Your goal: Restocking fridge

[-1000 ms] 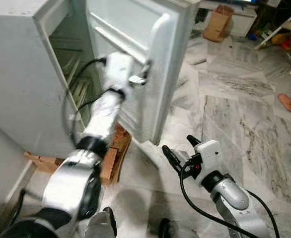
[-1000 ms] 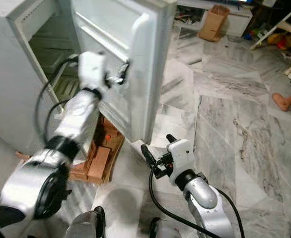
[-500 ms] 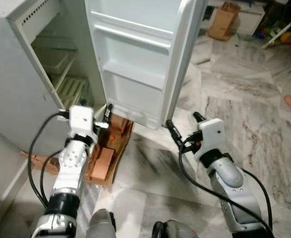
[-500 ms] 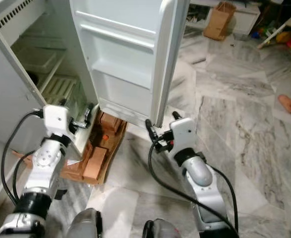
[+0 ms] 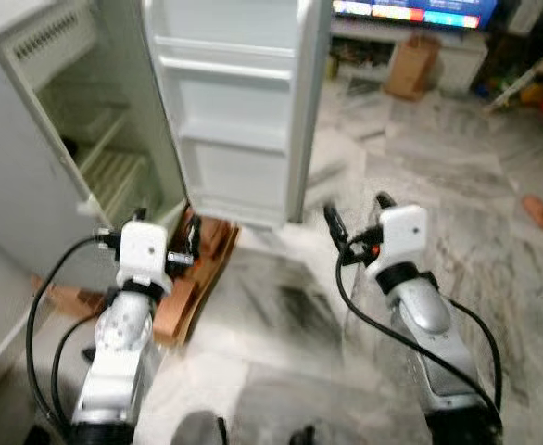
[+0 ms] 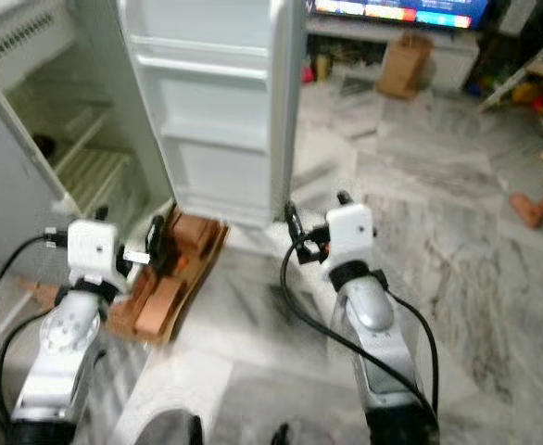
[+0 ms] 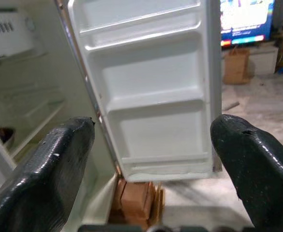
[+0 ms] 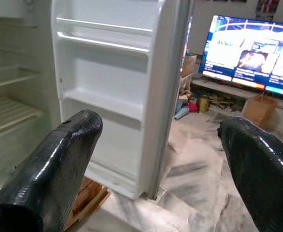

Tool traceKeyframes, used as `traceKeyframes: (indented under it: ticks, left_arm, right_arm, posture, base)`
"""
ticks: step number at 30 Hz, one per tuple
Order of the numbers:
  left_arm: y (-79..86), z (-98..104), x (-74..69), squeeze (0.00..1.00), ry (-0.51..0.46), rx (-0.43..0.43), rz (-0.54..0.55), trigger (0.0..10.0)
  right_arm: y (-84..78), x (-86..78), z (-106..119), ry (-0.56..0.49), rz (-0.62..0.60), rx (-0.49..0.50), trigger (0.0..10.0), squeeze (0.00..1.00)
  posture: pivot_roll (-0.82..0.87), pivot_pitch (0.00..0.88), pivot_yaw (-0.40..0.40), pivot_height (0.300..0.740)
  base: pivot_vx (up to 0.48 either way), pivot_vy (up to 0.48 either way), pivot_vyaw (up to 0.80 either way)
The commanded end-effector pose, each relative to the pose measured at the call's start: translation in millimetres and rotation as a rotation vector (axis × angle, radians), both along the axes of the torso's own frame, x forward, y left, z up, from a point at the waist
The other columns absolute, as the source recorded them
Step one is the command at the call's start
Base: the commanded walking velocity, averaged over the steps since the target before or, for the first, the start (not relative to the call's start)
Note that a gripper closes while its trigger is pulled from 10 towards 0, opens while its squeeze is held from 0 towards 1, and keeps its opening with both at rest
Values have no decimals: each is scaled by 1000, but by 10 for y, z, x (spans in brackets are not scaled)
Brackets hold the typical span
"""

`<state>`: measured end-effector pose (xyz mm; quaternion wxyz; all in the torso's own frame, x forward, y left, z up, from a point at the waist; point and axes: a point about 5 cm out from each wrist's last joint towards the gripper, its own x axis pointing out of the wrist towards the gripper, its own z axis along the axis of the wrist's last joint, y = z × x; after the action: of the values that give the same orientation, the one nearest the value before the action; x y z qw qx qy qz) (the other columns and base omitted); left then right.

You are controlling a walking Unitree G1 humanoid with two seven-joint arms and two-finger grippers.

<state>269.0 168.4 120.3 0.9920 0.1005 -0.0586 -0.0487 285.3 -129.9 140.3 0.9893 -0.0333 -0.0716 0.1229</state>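
My fridge door [image 5: 239, 111] at 12 o'clock stands open; both pincers, left pincer [image 5: 190, 248] and right pincer [image 5: 355, 221], spread, empty; next, fetch food

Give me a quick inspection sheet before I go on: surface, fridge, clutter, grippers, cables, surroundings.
Surface: grey marble floor.
Job's things: fridge stands with its door open; door shelves bare; no stock items seen.
Clutter: brown cardboard on the floor under the door.
Grippers: left gripper open, holding nothing; right gripper open, holding nothing; both before the door.
Cables: black cables loop along both arms.
Surroundings: lit TV screen, paper bag, a person's foot at the right.
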Motion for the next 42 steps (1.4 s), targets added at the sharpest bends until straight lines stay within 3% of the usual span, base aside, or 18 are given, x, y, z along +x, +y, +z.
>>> traceKeyframes:
  ticks: [1, 15, 34, 42]
  left_arm:
    - [53, -73, -23, 0, 37, 13, 25, 10000]
    - [-98, -115, 37, 0, 79, -14, 0, 10000]
    - [-212, -163, 103, 0, 94, -15, -23, 10000]
    - [-247, -188, 106, 0, 106, -7, -49, 10000]
  right_arm:
    - [73, 27, 37, -11, 17, 11, 10000, 0]
    - [-38, 25, -55, 20, -48, 30, 10000, 0]
    - [12, 45, -72, 43, -32, 36, 10000, 0]
    - [16, 67, -99, 60, -32, 44, 10000, 0]
  posture:
    - [116, 102, -15, 740]
    - [70, 53, -17, 740]
    - [67, 43, -23, 740]
    - [77, 46, -26, 740]
  base:
    - [461, 0, 0]
    - [478, 0, 0]
    - [480, 0, 0]
    - [480, 0, -800]
